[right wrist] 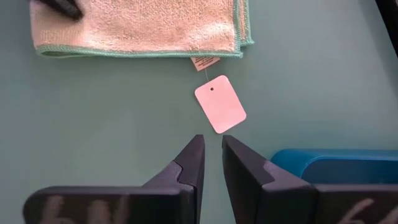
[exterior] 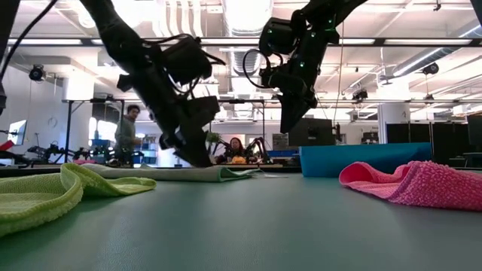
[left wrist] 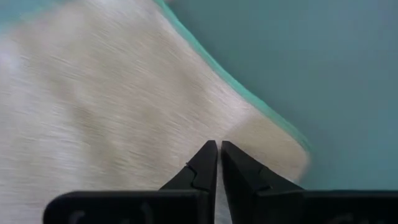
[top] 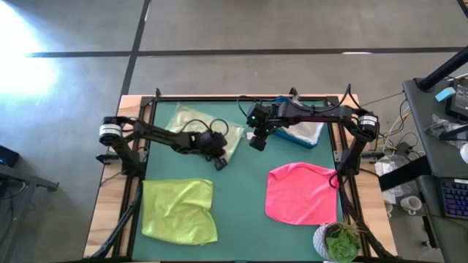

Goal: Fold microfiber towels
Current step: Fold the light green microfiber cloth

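Lying at the near left of the green counter [top: 248, 197], the lime green towel [top: 179, 212] is rumpled and partly doubled over. Behind it, the pale green towel [top: 196, 124] sits folded at the far left, with the left arm reaching across it. The left end effector [top: 218, 161] hangs at that towel's near right corner with its fingers [left wrist: 202, 168] pressed together; in the left wrist view the tips sit right over the teal-edged corner, and whether they pinch any cloth cannot be told. A white hang tag [right wrist: 220, 104] lies on the counter just beside the towel's edge. Further right, the right end effector [top: 257, 140] hovers above the counter near the blue bin [top: 301, 134], fingers only slightly parted with a narrow gap, holding nothing. At the near right, the hot pink towel [top: 300, 193] lies loosely spread, a potted plant [top: 341, 241] just beside its corner.
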